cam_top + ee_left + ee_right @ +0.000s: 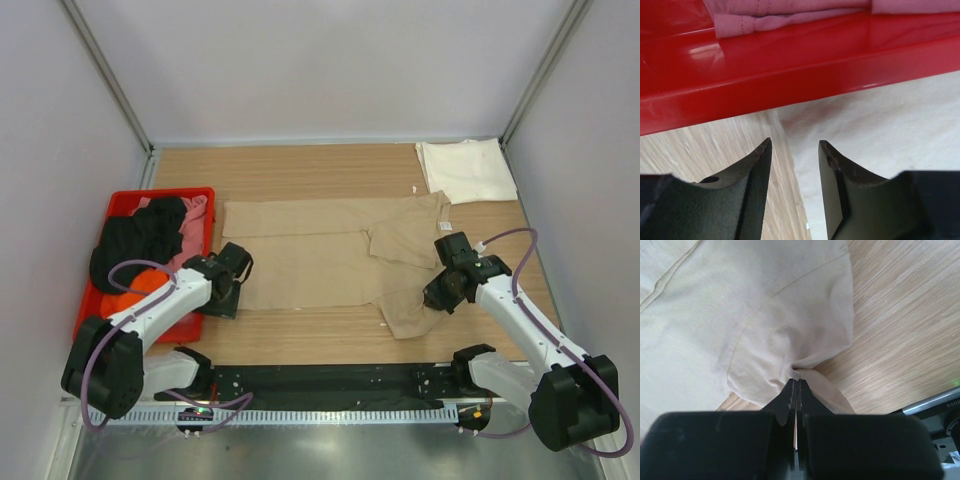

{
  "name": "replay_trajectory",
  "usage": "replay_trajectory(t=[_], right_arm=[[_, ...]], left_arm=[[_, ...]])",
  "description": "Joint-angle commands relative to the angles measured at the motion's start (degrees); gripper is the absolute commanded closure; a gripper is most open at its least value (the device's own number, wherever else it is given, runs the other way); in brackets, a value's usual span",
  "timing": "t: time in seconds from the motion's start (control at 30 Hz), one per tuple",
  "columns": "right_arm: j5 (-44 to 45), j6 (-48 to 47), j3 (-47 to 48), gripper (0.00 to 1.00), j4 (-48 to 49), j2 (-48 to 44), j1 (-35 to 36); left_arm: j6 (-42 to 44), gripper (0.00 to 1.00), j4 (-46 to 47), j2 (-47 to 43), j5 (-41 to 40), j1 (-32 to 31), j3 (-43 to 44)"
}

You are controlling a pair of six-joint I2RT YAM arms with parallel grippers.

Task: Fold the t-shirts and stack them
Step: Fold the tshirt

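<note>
A tan t-shirt (320, 255) lies spread across the middle of the table, partly folded lengthwise. My right gripper (434, 296) (797, 381) is shut on a bunched pinch of this tan t-shirt (740, 315) near its right sleeve. At the shirt's left edge, my left gripper (226, 292) (795, 142) stands open just above the table. The edge of the tan t-shirt (880, 125) runs below the gap between its fingers. A folded cream-white t-shirt (466, 170) rests at the back right. Black (135, 245), pink (192, 215) (790, 12) and orange (140, 285) t-shirts lie piled in the bin.
A red plastic bin (105, 215) (765, 65) stands at the left, its wall right in front of my left gripper. White walls enclose the table on three sides. A black rail (330, 380) runs along the near edge between the arm bases.
</note>
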Motion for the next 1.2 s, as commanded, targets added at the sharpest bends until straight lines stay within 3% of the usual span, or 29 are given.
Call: replay_trajectory(t=[0.0, 0.23, 0.47, 0.57, 0.6, 0.7, 1.17], right_arm=[[0.5, -0.2, 1.9, 0.99, 0.9, -1.2, 0.3], [1.0, -0.3, 2.1, 0.99, 0.2, -1.8, 0.2], [2.9, -0.3, 3.2, 0.99, -1.2, -2.3, 0.3], [5.1, -0.5, 3.8, 0.99, -2.3, -2.9, 0.3], [5.8, -0.6, 3.9, 0.99, -2.5, -3.1, 0.2], [9.1, -1.1, 4.5, 0.99, -3.2, -3.7, 0.3], [16.7, -7.6, 11.5, 0.99, 1.2, 1.2, 0.2]], left_arm=[[-5.3, 0.55, -0.2, 0.4, -2.0, -1.4, -0.5], [-5.5, 0.51, 3.1, 1.3, -1.7, -1.8, -1.7], [-5.9, 0.6, 3.7, 1.3, -2.6, -1.9, -2.6], [-5.9, 0.73, 3.4, 0.9, -3.4, -2.0, -2.6], [-5.9, 0.83, 3.2, 0.8, -3.7, -2.0, -2.4], [-4.5, 1.0, 3.5, 0.4, -4.8, -2.3, -1.5], [-0.2, 1.0, -0.1, 5.7, -11.1, -3.0, 9.0]])
